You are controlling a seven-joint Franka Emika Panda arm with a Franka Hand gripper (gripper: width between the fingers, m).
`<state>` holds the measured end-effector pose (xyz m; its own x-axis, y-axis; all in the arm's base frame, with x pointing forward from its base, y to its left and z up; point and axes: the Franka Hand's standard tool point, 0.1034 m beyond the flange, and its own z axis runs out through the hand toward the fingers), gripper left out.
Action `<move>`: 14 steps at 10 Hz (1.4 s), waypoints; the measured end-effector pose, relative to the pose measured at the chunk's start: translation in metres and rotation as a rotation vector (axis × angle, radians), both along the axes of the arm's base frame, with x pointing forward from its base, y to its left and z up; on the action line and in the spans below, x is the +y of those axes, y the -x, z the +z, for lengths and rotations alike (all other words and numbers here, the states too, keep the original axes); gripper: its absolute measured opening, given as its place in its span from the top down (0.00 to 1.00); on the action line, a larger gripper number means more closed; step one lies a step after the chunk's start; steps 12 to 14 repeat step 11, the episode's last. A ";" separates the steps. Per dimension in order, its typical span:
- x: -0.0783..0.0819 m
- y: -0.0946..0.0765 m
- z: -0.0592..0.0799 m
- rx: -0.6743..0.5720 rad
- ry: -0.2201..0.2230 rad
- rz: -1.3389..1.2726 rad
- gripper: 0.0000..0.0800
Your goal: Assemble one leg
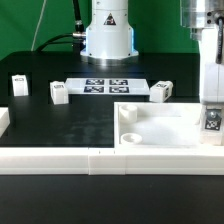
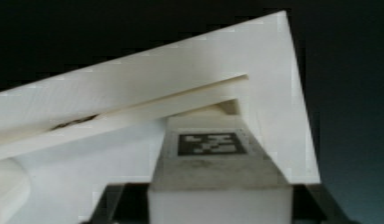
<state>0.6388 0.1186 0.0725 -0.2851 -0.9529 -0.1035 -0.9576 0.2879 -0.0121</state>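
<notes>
While tagged, the blocky white leg (image 2: 210, 150) looks matte.

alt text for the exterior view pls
The gripper holds a tagged leg over the near right corner of the white panel. Three more legs lie loose on the black table near the marker board, with the robot base behind.
</notes>
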 end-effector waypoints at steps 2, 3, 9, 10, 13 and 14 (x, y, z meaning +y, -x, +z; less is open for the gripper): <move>0.000 0.000 0.000 0.000 -0.001 -0.022 0.64; 0.001 0.000 0.000 0.001 0.000 -0.014 0.64; 0.002 0.001 -0.001 0.000 0.001 0.000 0.19; 0.003 0.001 -0.001 0.000 0.001 0.001 0.19; 0.003 0.001 -0.001 0.000 0.001 0.002 0.19; 0.003 0.001 -0.001 0.000 0.001 0.002 0.19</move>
